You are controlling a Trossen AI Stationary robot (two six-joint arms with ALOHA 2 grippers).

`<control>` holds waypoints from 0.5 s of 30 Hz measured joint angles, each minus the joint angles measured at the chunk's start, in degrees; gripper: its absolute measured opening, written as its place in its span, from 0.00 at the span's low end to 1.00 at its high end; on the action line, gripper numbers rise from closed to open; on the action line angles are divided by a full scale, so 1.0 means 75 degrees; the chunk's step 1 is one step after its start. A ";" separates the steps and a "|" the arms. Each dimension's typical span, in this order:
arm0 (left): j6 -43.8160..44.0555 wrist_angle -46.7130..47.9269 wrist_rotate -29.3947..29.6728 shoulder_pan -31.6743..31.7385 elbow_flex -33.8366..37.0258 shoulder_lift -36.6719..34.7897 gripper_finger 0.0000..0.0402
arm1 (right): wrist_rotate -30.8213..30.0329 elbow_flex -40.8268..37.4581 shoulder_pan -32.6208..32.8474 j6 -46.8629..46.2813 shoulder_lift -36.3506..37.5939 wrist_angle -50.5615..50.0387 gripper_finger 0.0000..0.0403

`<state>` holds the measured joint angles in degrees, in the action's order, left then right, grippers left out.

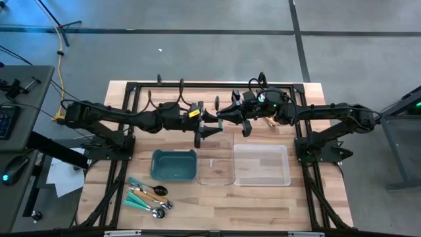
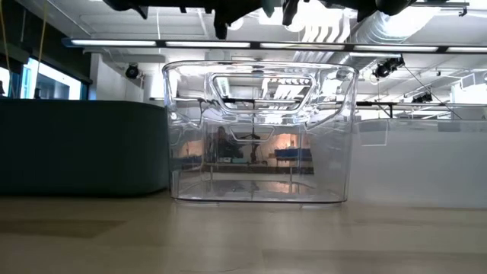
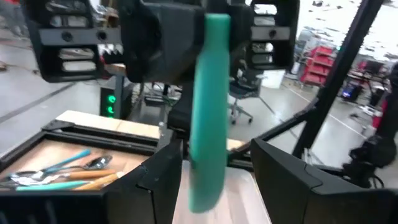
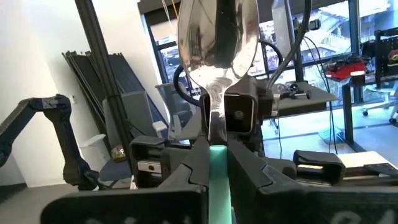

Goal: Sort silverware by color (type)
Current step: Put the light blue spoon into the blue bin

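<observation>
Containers on the table [image 1: 316, 204], counted: one teal bin [image 1: 174, 164] at left and two clear trays, middle [image 1: 216, 164] and right [image 1: 262, 164]. Silverware pile [image 1: 148, 195] lies on the table near the front, left of the bin's near corner: roughly six to eight pieces, teal and orange handles, silver and black heads; the exact count cannot be told. One more spoon [image 4: 217, 37], teal handle and shiny silver bowl, is clamped in the right gripper [image 1: 220, 115] above the middle tray's far edge. The left gripper [image 1: 209, 131] is just beside it, fingers spread around the teal handle [image 3: 206, 112], not gripping.
</observation>
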<state>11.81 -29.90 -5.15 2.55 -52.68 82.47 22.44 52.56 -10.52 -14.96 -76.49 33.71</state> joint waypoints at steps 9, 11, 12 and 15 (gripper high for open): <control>0.0000 -0.0470 0.0069 0.0006 0.0005 -0.0006 0.45 | 0.0006 0.0000 0.0000 0.0019 -0.0003 0.0047 0.04; -0.0003 -0.0451 0.0146 0.0006 0.0005 -0.0009 0.43 | 0.0006 0.0000 0.0000 0.0061 -0.0003 0.0052 0.04; -0.0003 -0.0427 0.0186 0.0006 0.0005 -0.0006 0.42 | 0.0006 0.0000 0.0000 0.0061 -0.0003 0.0052 0.04; -0.0010 -0.0522 0.0400 0.0006 0.0006 0.0123 0.36 | 0.0006 0.0000 0.0000 0.0061 -0.0003 0.0052 0.04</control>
<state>11.74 -33.81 -2.15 2.59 -52.63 83.40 22.48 52.56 -10.52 -14.50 -76.51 34.11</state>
